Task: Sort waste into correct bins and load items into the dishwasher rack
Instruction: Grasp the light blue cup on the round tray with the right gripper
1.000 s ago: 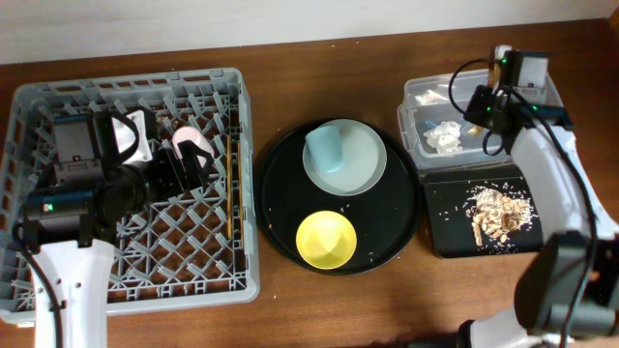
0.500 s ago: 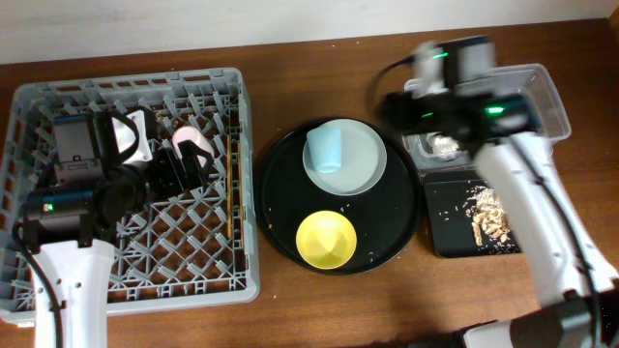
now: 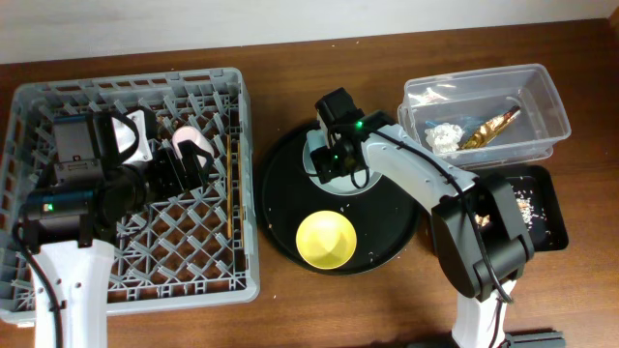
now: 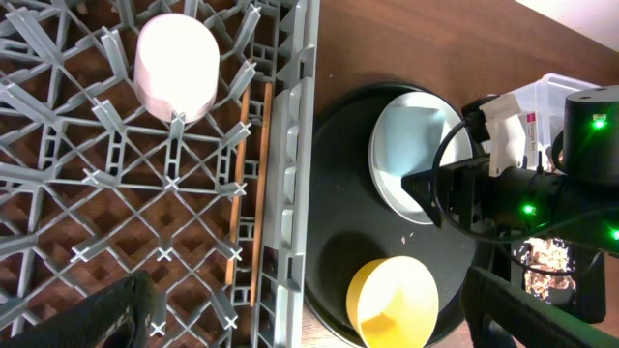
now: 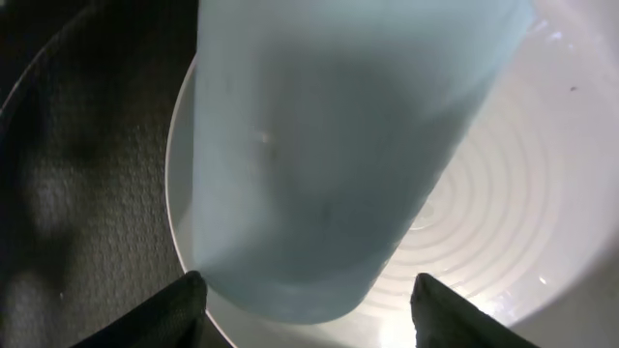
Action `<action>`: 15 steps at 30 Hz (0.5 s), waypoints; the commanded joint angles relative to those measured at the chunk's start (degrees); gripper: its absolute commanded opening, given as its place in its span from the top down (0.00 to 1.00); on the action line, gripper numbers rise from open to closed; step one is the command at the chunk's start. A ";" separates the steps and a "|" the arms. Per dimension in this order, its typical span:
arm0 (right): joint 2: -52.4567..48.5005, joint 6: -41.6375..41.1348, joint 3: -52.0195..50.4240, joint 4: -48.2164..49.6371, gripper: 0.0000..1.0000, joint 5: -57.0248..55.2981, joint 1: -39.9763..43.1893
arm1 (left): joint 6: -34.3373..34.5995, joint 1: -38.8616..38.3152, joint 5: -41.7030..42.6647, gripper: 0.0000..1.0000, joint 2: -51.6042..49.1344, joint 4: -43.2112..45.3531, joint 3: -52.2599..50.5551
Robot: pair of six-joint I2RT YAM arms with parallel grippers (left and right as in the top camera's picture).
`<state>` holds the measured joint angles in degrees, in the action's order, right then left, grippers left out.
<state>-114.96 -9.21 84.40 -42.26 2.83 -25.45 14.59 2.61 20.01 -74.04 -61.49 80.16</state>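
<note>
Right fingers (image 5: pixel 179 304) hang apart, straddling the small light-blue cup (image 5: pixel 329 145) on the round white plate (image 5: pixel 542 193), mid-frame overhead. Best to sink lower, centre the cup, then squeeze gently so it doesn't tip or skid. Left fingers (image 4: pixel 121 304) gape, empty.
</note>
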 commanded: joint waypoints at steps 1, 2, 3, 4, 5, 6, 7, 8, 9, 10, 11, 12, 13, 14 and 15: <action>-0.70 -1.01 -0.55 0.26 0.31 -0.26 -0.11 | -0.26 0.13 0.59 0.01 0.02 0.04 0.24; -0.72 -1.60 -0.63 0.48 0.30 -0.26 -0.11 | -0.26 0.13 0.59 0.01 0.02 0.02 0.24; -0.72 -2.23 -0.90 1.29 0.24 0.31 -0.11 | -0.26 0.13 0.59 0.01 0.02 0.04 0.24; -0.72 -2.23 -1.16 2.14 0.23 1.27 -0.11 | -0.26 0.13 0.59 0.01 0.02 0.04 0.24; -0.72 -2.25 -1.68 3.48 0.23 2.43 -0.11 | -0.26 0.13 0.59 0.01 0.02 0.02 0.24; -0.72 -2.40 -2.45 4.96 0.23 2.97 -0.11 | -0.26 0.13 0.59 0.01 0.02 0.04 0.24; -0.72 -3.15 -3.58 6.43 0.24 2.93 -0.15 | -0.26 0.13 0.59 0.01 0.02 0.04 0.24; -0.72 -3.32 -4.50 7.50 0.25 2.93 -0.15 | -0.26 0.13 0.59 0.00 0.02 0.02 0.24; -0.72 -3.32 -4.94 7.89 0.27 2.93 -0.15 | -0.26 0.13 0.59 0.01 0.02 0.04 0.24; -0.72 -3.32 -5.38 8.46 0.31 2.95 -0.15 | -0.26 0.13 0.59 0.01 0.02 0.04 0.24; -0.72 -3.32 -5.38 8.68 0.35 2.95 -0.15 | -0.26 0.13 0.59 0.01 0.02 0.04 0.24; -0.72 -3.32 -5.38 9.07 0.38 2.93 -0.15 | -0.26 0.13 0.59 0.01 0.02 0.04 0.24; -0.72 -3.30 -5.38 9.66 0.44 2.93 -0.15 | -0.26 0.13 0.59 0.01 0.02 0.04 0.24; -0.68 -3.30 -5.35 10.08 0.50 2.93 -0.15 | -0.26 0.13 0.59 0.01 0.02 0.04 0.24; -0.11 -3.30 -5.31 10.23 0.52 2.93 -0.13 | -0.26 0.13 0.59 0.01 0.02 0.02 0.24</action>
<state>-115.07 -12.23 79.57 -32.47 5.50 -25.45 14.59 2.61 20.01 -74.04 -61.52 80.16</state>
